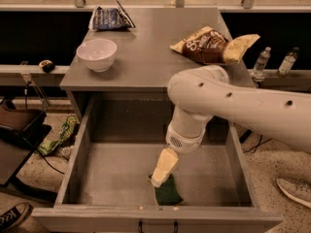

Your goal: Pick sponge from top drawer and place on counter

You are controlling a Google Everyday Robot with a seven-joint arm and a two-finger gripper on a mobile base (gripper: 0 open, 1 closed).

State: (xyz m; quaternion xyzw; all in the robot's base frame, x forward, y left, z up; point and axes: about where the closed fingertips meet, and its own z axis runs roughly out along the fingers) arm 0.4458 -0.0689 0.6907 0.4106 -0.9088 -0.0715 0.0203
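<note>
The sponge (pixel 169 193), dark green face up, lies on the speckled bottom of the open top drawer (pixel 116 178), near the front wall and a little right of centre. My gripper (pixel 160 174) hangs from the white arm inside the drawer, its cream fingers (pixel 164 167) pointing down and left, tips at the sponge's upper left edge. Whether they touch it I cannot tell. The grey counter (pixel 146 57) lies above and behind the drawer.
On the counter stand a white bowl (pixel 97 54) at the left, a dark blue bag (pixel 110 18) at the back left and a brown-and-yellow snack bag (pixel 210 45) at the right. The drawer's dark handle (pixel 156 225) is at the bottom. Two bottles (pixel 261 62) stand right of the cabinet.
</note>
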